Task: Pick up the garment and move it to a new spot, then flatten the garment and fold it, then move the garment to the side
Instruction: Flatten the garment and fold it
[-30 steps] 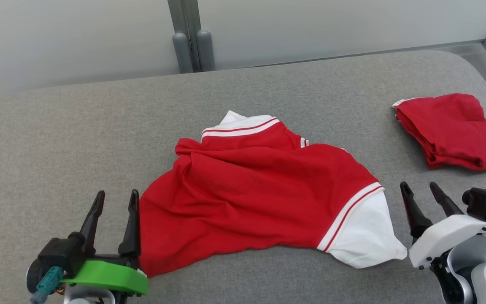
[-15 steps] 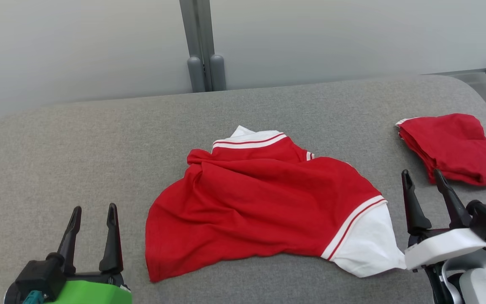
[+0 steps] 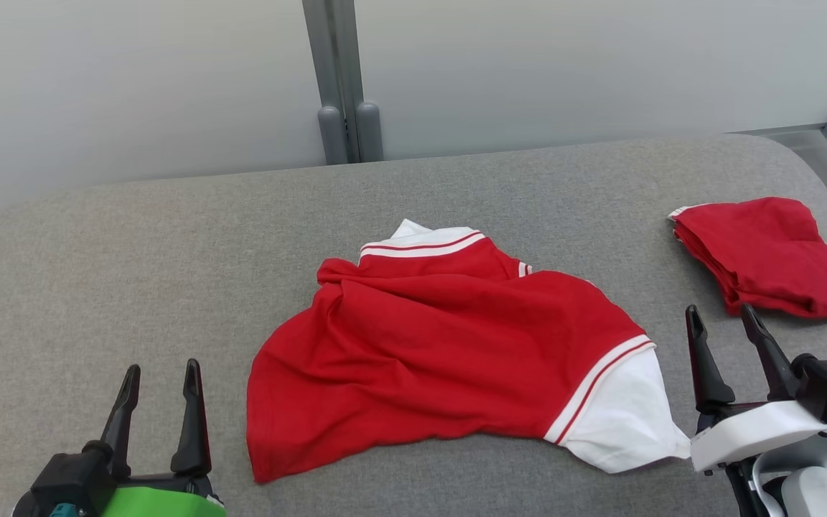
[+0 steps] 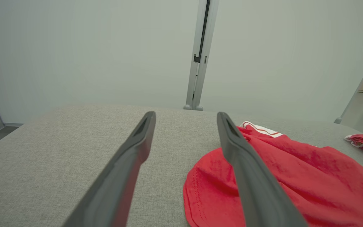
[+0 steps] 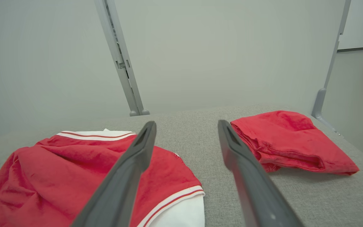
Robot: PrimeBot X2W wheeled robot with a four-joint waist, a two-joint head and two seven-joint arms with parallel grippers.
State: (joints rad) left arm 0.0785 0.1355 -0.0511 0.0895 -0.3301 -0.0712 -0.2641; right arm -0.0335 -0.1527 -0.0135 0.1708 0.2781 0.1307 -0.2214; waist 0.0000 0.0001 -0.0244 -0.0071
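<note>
Garment (image 3: 442, 352): red shirt with white collar and one white sleeve, lying rumpled at the centre of the head view on the grey counter (image 3: 133, 251), collar toward the top of the frame, sleeve toward the lower right. Creases run across the body and the lower-left hem is curled, so it is not flat. Left jaws at lower left of the head view, spread wide, holding nothing, just beside the hem corner but clear of it. Right jaws at lower right, equally wide and empty, just beside the white sleeve. A second red piece, the folded cloth (image 3: 765, 255), sits at the right edge, well apart from the shirt. Judgement: nothing is gripped, so either the pick-up or the flattening is in hand; cannot tell which from this layout. Next move likely calls for each pair of jaws to come down on its nearest edge, taking a single layer, not a bunched fold.
</note>
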